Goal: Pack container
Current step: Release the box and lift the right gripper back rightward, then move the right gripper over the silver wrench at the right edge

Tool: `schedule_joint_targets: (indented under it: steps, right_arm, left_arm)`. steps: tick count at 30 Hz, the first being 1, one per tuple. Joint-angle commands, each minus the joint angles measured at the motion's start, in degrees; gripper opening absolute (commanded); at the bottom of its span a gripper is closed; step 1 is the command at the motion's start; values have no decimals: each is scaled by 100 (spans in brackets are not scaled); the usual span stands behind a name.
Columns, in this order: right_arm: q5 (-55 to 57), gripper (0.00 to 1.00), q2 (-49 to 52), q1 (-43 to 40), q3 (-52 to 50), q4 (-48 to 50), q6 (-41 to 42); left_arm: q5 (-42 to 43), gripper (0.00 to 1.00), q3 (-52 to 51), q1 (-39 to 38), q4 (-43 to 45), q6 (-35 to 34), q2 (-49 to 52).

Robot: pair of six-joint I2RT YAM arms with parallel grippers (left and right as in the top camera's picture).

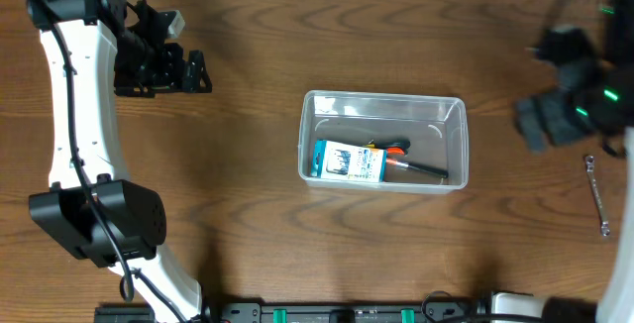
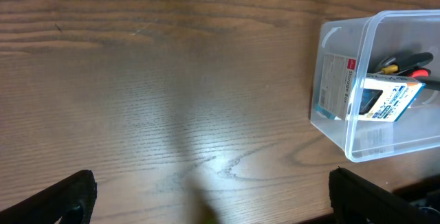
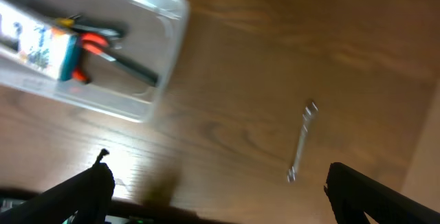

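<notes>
Desk: dark brown wood-grain desk, glossy, with pale glare patches in both wrist views.
Spanner: small silver metal spanner, flat on the bare wood near the desk's right edge, running roughly front to back with a slight tilt, well apart from everything else.
Card pack: flat blue-and-white printed card pack, around the desk's middle, inside the clear plastic container, towards its left end.
Hand tool: orange-and-black-handled hand tool, just right of the card pack and touching it; its exact type is unclear.
</notes>
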Motion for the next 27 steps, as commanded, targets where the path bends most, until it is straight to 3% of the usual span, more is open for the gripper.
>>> schedule_joint_targets:
  steps: [1, 7, 12, 19, 27]
  right_arm:
    - [-435, 99, -612, -625, -328, -2, -44]
    - [-560, 99, -1523, -1714, -1604, 990, -162]
    - [-518, 99, -1480, -2076, -2402, 1665, -271]
    - [-673, 99, -1215, -2076, -2531, 1818, -153]
    - [2, 99, -531, -2273, -2538, 2509, -796]
  left_arm:
    - [-50, 98, 17, -2, -33, 31, 37]
    - [-50, 98, 17, -2, -33, 31, 37]
    - [-50, 98, 17, -2, -33, 31, 37]
    - [-50, 98, 17, -2, -33, 31, 37]
    - [-50, 98, 17, -2, -33, 33, 37]
